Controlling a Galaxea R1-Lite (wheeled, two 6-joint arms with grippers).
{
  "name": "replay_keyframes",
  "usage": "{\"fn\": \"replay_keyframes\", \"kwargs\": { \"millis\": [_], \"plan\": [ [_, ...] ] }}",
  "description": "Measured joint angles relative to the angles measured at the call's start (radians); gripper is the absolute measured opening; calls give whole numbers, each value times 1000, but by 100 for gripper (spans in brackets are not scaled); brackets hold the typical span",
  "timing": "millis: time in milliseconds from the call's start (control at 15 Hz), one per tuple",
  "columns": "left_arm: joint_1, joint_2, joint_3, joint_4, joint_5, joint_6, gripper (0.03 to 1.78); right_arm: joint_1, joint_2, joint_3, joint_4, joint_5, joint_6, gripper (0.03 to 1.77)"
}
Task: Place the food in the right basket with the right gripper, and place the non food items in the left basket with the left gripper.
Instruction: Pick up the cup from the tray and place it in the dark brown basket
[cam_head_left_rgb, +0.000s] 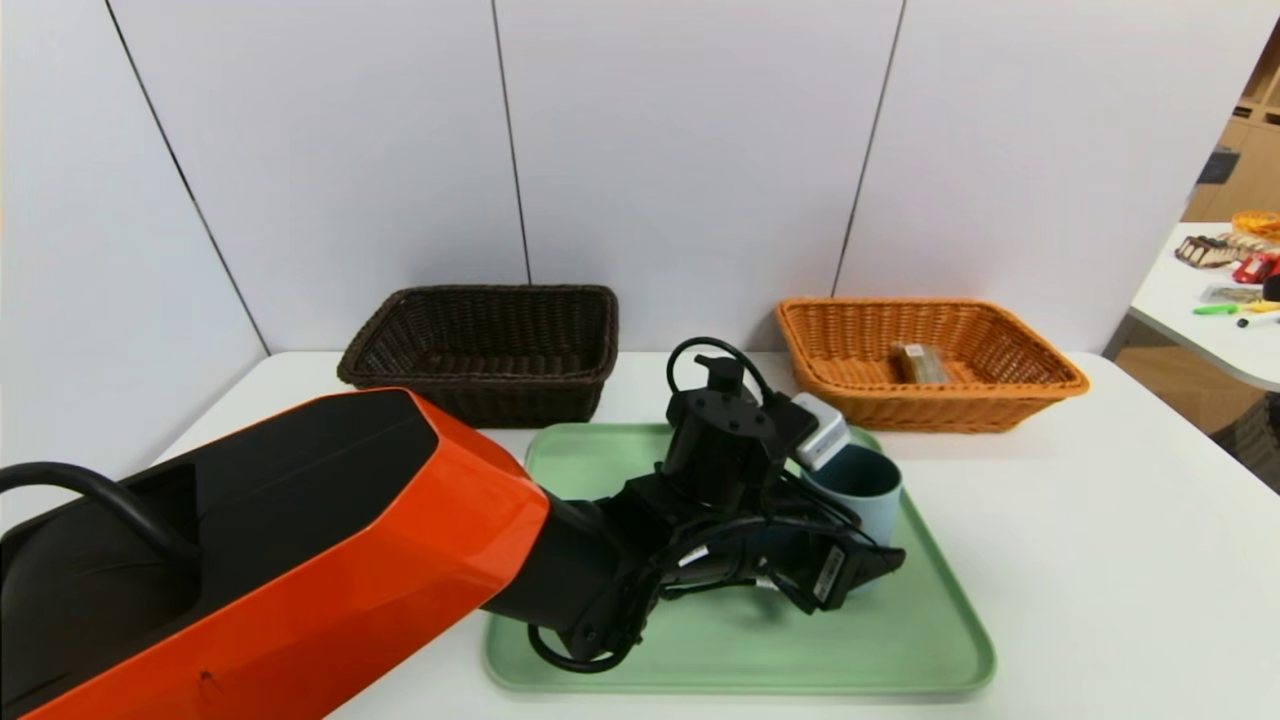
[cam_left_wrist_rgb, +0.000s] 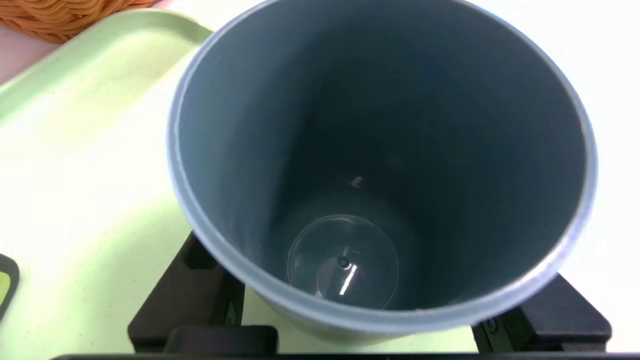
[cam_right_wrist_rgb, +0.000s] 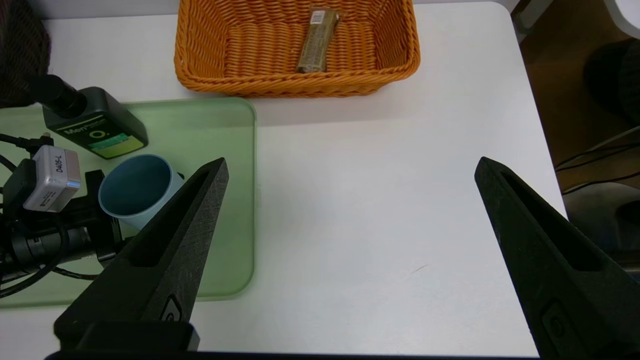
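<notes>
Left tool (cam_head_left_rgb: 850, 548) low over the pale green tray (cam_head_left_rgb: 900, 640), reaching across toward the right side, set around the lower part of the blue-grey cup (cam_head_left_rgb: 858, 490). Pressing on the cup or merely standing around it: cannot tell (the cup's own wall hides the contact). Cup upright on the tray, toward its far right corner, mouth open and nothing inside in the left wrist view.

Black pump bottle with green label (cam_right_wrist_rgb: 95, 127) also on the tray, just beside the cup on the side toward the dark basket, standing upright.

Right tool (cam_right_wrist_rgb: 350, 165) held high over the bare white surface (cam_head_left_rgb: 1100, 520) to the right of the tray, spread wide, gripping nothing, well apart from every item.

Snack bar in clear wrapper (cam_right_wrist_rgb: 316, 42) flat on the floor of the orange wicker basket (cam_head_left_rgb: 1040, 385), lengthwise front to back, white label at the far end. Orange basket at the back right of the surface, just beyond the tray's far right corner.

Dark brown wicker basket (cam_head_left_rgb: 480, 395) at the back left, nothing visible inside, just beyond the tray's far left corner.
</notes>
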Motion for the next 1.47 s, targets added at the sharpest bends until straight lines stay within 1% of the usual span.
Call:
{"fn": "replay_keyframes", "kwargs": {
  "millis": [133,267,400,467,600,733,867,933,1067,1200,1267,1333,1467],
  "plan": [
    [0,-13,1,0,2,-3,115,0,0,0,1,0,1,170],
    [1,-57,3,13,11,-27,115,0,0,6,1,0,1,170],
    [1,-127,1,63,46,-44,115,0,0,16,1,0,1,170],
    [2,-174,-5,101,67,-49,115,0,0,21,1,0,1,170],
    [5,-271,-18,196,87,-54,115,1,1,33,1,1,0,170],
    [12,-378,-61,332,107,-56,115,1,4,44,1,1,0,170],
    [33,-469,-140,484,150,-61,115,4,7,51,1,4,-1,170],
    [53,-499,-176,538,177,-69,115,7,9,53,1,12,0,170],
    [112,-535,-242,577,241,-96,115,9,12,58,0,24,1,170],
    [200,-543,-275,593,293,-103,115,11,13,66,0,24,1,170],
    [251,-540,-285,618,328,-103,115,12,14,68,-2,25,1,170],
    [293,-536,-291,667,361,-104,115,12,14,68,-2,25,1,170],
    [379,-516,-316,749,394,-104,115,12,15,69,-2,35,3,170]
  ]
}}
